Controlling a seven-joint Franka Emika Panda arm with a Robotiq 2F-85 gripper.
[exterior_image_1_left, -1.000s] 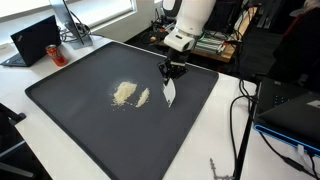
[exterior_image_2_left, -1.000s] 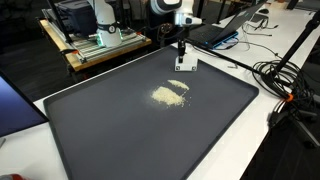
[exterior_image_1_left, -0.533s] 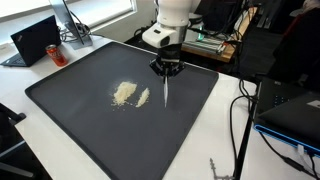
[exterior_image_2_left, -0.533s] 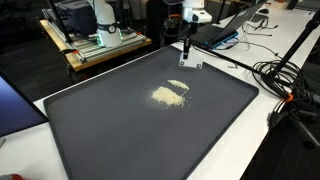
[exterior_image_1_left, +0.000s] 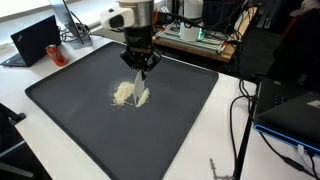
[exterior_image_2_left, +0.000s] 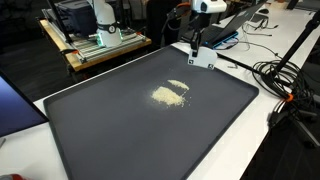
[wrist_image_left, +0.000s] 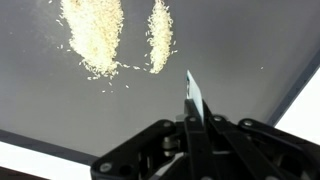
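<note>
Gripper (wrist_image_left: 195, 118) clamped shut on a thin white card (wrist_image_left: 193, 95), beside spilled grain on a black mat (wrist_image_left: 60, 100).

In the wrist view the jaws pinch the card's near end and it sticks out edge-on between them, pointing toward two pale heaps that lie apart from its tip: a broad pile (wrist_image_left: 92, 35) and a narrow pile (wrist_image_left: 160, 35) side by side, with loose grains scattered around them. In an exterior view the card (exterior_image_2_left: 200, 58) hangs down from the gripper near the mat's far edge; whether its lower edge touches the mat cannot be told. The mat lies on a white table (exterior_image_1_left: 215, 130), with a laptop (exterior_image_1_left: 35, 42) well off at a corner.
</note>
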